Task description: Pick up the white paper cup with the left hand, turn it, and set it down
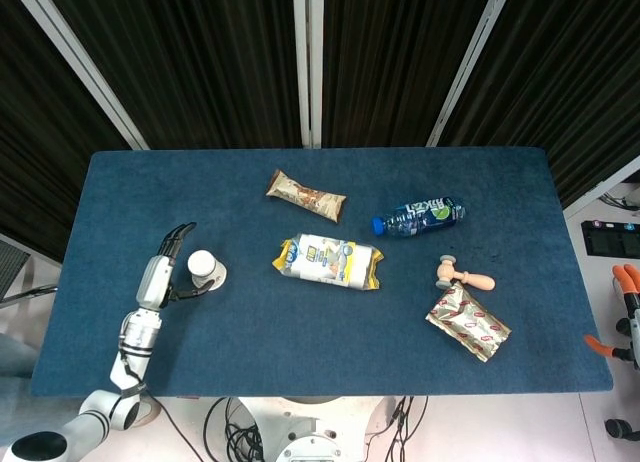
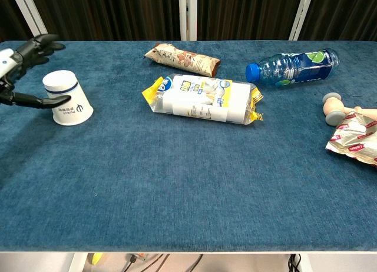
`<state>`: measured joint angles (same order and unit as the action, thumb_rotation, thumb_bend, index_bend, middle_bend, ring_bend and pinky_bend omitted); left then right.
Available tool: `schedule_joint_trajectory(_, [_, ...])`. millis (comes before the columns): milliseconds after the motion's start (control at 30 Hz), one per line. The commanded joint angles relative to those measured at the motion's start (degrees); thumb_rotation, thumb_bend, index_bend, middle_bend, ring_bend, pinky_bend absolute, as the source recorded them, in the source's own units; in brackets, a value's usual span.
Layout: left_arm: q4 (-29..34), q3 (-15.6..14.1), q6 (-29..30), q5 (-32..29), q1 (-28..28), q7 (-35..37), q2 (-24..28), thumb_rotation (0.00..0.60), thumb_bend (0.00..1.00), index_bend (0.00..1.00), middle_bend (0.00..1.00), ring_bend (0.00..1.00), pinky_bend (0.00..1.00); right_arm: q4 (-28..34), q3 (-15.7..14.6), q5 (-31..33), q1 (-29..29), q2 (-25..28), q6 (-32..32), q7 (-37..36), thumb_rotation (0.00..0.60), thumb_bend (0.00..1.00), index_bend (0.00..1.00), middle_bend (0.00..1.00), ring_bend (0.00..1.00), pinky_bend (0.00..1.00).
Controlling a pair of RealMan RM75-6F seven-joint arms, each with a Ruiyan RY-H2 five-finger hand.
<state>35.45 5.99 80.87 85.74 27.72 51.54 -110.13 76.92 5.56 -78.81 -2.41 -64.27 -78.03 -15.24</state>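
paper cup mouth-down beside the opened left hand

nearest the robot, at about 4 o'clock on the blue table (image 2: 177, 189), lies a crinkled foil snack packet (image 2: 357, 140), with a small wooden mallet (image 2: 337, 106) touching its far edge. at the table's centre lies a yellow-and-white packet of wafers (image 2: 203, 99), flat on its broad side. at about 9 o'clock stands the white paper cup (image 2: 66, 97), upside down with its mouth toward the cloth and tilted, its closed base leaning toward the left hand (image 2: 17, 63). the left hand is spread wide: its thumb (image 2: 35, 100) reaches to the cup's side just below the blue band, while the other fingers (image 2: 41, 46) are lifted apart from the cup on its far side. in the head view the cup (image 1: 205, 269) sits just right of the hand (image 1: 165, 272). farther away, at about 2 o'clock, a blue-capped drink bottle (image 2: 293, 65) lies on its side, and at about 12 o'clock lies a brown snack bar (image 2: 181, 58), near the wafers. only an orange-tipped part at the right edge of the head view may belong to the right arm; the right hand's state cannot be told.
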Motion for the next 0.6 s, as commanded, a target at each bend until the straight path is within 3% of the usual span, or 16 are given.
schedule_joint_trajectory(33, [4.8, 0.9, 5.8, 0.9, -1.6, -1.2, 3.6, 0.600, 0.17, 0.01, 0.05, 0.00, 0.00, 0.3, 0.2, -0.1, 0.2, 0.3, -0.7, 0.0, 0.600, 0.02, 0.00, 0.00, 0.00, 0.00])
schedule_joint_trajectory(167, [18.0, 1.3, 12.6, 2.6, -4.5, -9.2, 14.5, 0.600, 0.18, 0.08, 0.05, 0.00, 0.00, 0.8, 0.1, -0.3, 0.6, 0.6, -1.6, 0.3, 0.600, 0.02, 0.00, 0.00, 0.00, 0.00])
schedule_joint_trajectory(233, [27.5, -0.1, 13.5, 3.2, -7.0, -18.5, 23.5, 0.600, 0.19, 0.14, 0.06, 0.00, 0.00, 1.1, 0.0, -0.5, 0.9, 0.7, -2.0, 0.6, 0.600, 0.02, 0.00, 0.00, 0.00, 0.00])
schedule_joint_trajectory(367, [44.7, -4.5, 10.2, 0.6, -12.3, -39.6, 39.7, 0.600, 0.19, 0.12, 0.06, 0.00, 0.00, 1.9, -0.3, -0.7, 1.5, 1.0, -3.1, 2.0, 0.600, 0.02, 0.00, 0.00, 0.00, 0.00])
schedule_joint_trajectory(467, [49.7, -6.9, 9.2, -2.0, -15.4, -50.9, 43.6, 0.600, 0.19, 0.07, 0.05, 0.00, 0.00, 2.5, -0.1, -0.8, 2.1, 0.7, -5.0, 4.0, 0.600, 0.02, 0.00, 0.00, 0.00, 0.00])
schedule_joint_trajectory(600, [51.1, -8.9, 8.8, -3.4, -18.4, -55.8, 44.6, 0.600, 0.18, 0.03, 0.00, 0.00, 0.00, 3.0, 0.4, 0.2, 2.7, -0.2, -6.3, 7.2, 0.600, 0.02, 0.00, 0.00, 0.00, 0.00])
